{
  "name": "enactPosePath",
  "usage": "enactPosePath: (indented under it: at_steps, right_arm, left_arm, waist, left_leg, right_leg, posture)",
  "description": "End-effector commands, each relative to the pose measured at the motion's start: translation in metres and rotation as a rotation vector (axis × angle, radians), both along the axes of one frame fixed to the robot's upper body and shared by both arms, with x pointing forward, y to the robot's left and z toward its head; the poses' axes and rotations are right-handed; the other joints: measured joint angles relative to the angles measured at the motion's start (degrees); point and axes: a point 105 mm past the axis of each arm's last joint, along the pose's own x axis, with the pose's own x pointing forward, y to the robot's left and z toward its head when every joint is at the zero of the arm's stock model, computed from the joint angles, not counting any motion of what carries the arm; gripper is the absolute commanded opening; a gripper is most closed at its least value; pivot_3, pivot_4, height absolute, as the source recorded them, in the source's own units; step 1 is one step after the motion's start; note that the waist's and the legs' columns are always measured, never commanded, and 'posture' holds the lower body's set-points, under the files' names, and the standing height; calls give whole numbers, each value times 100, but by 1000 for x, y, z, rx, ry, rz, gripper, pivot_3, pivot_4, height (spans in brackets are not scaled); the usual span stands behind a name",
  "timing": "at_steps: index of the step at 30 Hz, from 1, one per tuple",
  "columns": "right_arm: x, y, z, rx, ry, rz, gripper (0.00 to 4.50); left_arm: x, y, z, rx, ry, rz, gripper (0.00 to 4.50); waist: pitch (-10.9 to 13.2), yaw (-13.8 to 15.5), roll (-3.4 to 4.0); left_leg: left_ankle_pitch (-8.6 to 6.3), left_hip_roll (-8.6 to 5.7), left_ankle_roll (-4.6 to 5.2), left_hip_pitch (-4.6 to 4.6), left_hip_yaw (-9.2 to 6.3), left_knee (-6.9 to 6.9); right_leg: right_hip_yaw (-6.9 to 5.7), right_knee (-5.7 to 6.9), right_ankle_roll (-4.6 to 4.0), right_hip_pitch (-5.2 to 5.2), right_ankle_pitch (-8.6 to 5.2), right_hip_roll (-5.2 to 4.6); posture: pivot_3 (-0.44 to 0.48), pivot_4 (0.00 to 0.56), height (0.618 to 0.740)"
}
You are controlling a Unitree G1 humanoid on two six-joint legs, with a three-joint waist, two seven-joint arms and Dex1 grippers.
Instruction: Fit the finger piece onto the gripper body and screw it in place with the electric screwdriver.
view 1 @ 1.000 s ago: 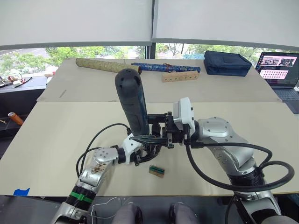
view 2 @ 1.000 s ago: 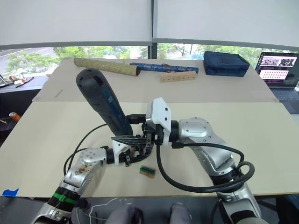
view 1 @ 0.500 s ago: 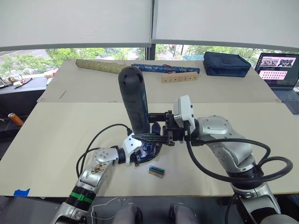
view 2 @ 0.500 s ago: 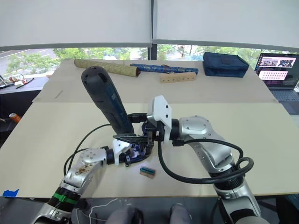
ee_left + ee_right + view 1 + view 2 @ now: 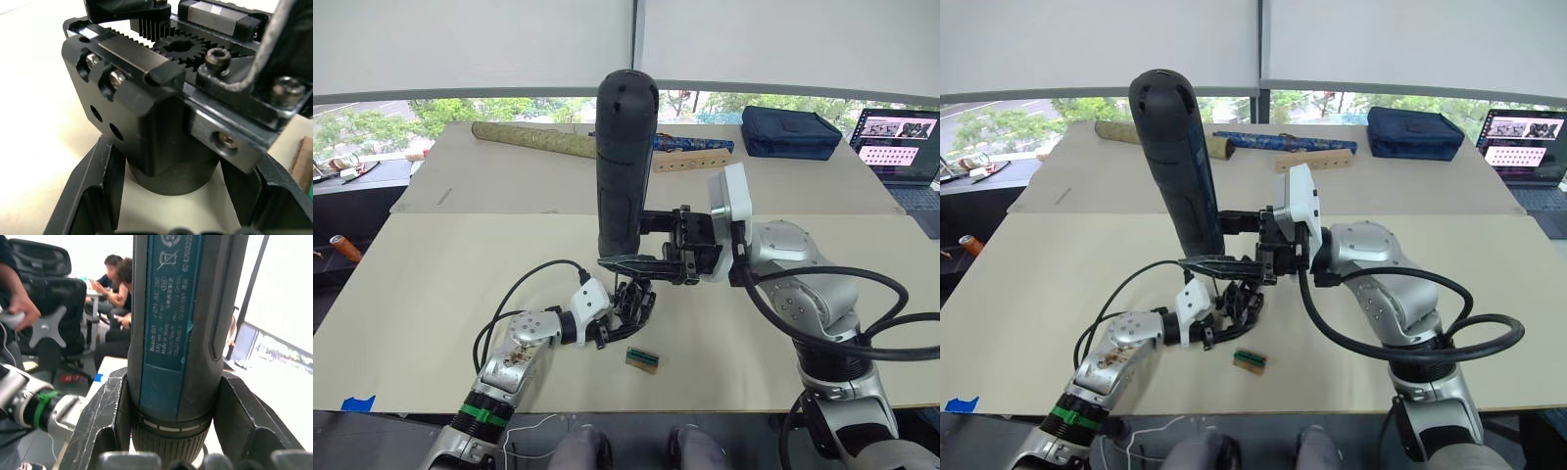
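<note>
Matt black gripper body with shiny metal screws; smooth plastic electric screwdriver.

Electric screwdriver upright, bit down, directly above black gripper body.

Odds and ends around the work table

A small tan-and-green block lies at six o'clock on the near table. At twelve, on the far table, sit an olive rolled tube, a blue patterned roll and a drilled wooden bar; a navy pouch at one, a laptop at two. People sit around a desk.
</note>
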Motion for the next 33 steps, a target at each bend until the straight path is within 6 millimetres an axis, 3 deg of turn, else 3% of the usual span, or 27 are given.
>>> enactPosePath:
  at_steps: [1,4,8,9,17,22,26,28,33]
  right_arm:
    - [-11,-4,13,21,-59,45,1939]
    - [-13,-6,12,2,-64,52,1939]
    - [-15,-10,17,0,-75,62,1939]
    - [-16,-11,18,2,-78,65,1939]
    - [-29,-31,34,67,-51,91,1939]
    - [-30,-63,66,55,8,18,1939]
    - [-8,-107,82,3,313,-165,1939]
    - [6,-133,70,-130,431,-319,1939]
    - [25,-199,4,-526,711,-674,1939]
  left_arm:
    - [-7,6,-27,45,99,22,2300]
    - [-8,5,-28,23,128,30,2300]
    - [-5,6,-27,6,117,68,4216]
    - [-4,6,-26,7,111,67,4439]
    - [-7,29,-16,-14,63,89,4439]
    - [-22,72,-3,-8,13,83,4439]
    - [-32,112,10,-35,-16,86,4439]
    - [-44,125,20,-50,5,21,4439]
    - [-55,142,47,-59,-6,-34,4439]
  waist:
    - [0,0,0]
    - [0,1,0]
    - [0,10,0]
    - [0,12,0]
    - [1,-14,-1]
    - [5,-116,2]
    - [39,-88,11]
    - [48,-79,15]
    - [56,2,26]
  left_leg:
    - [0,0,0,-4,0,0]
    - [0,-1,1,-18,1,1]
    - [2,-1,0,-33,3,3]
    - [2,-2,-1,-33,3,3]
    - [2,-1,-1,-36,3,2]
    - [4,9,-6,-42,7,-7]
    - [4,13,-8,-43,-1,-10]
    - [0,13,-4,-54,1,-7]
    - [-13,2,18,-100,6,4]
  right_leg:
    - [0,0,0,-3,0,0]
    - [1,3,0,-20,1,0]
    - [1,10,-1,-39,1,0]
    - [1,10,-1,-39,1,1]
    - [1,9,-1,-44,1,1]
    - [1,12,-6,-64,3,-1]
    - [-6,5,-15,-66,2,-16]
    - [-8,-1,-22,-73,5,-44]
    - [-24,-12,-20,-130,5,-46]
  posture:
    - [0,150,740]
    - [0,150,740]
    - [0,150,740]
    - [0,150,740]
    - [0,150,740]
    - [0,150,740]
    - [0,150,740]
    - [0,150,740]
    - [0,150,740]
